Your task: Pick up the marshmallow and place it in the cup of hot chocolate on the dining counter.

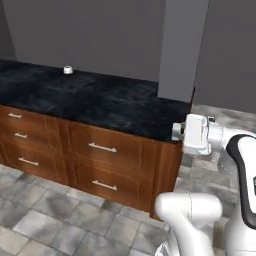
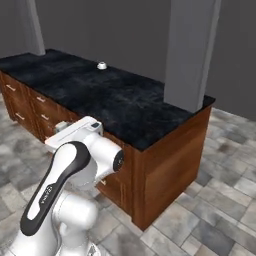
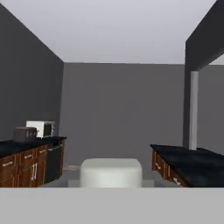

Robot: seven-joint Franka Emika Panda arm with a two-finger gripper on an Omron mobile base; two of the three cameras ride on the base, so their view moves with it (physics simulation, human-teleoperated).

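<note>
1. The gripper (image 1: 176,132) is hanging off the near side of the dining counter (image 1: 100,100), close to its right end corner and level with the top drawers, pointing along the counter's length.
2. The claw is sitting closed. In the hand view its fingertips are hiding behind a white, stubby, round-edged lump, the marshmallow (image 3: 111,173), which is sitting right at the claw and appears to be clamped in it.
3. The cup of hot chocolate (image 1: 68,70) is standing upright on the black marble top, close to the far long edge, well apart from the gripper. It is too small in these views to make out its contents.
4. In the right base view the cup (image 2: 102,65) is showing on the far side of the counter, with bare marble lying between it and the arm.
5. A grey pillar (image 1: 180,50) is rising at the counter's right end.
6. The hand view is looking level down the room: the dining counter is running along the right, and a wall-side counter is running along the left, carrying a white microwave (image 3: 42,128) with a dark grey appliance (image 3: 25,133) just beside it.
</note>
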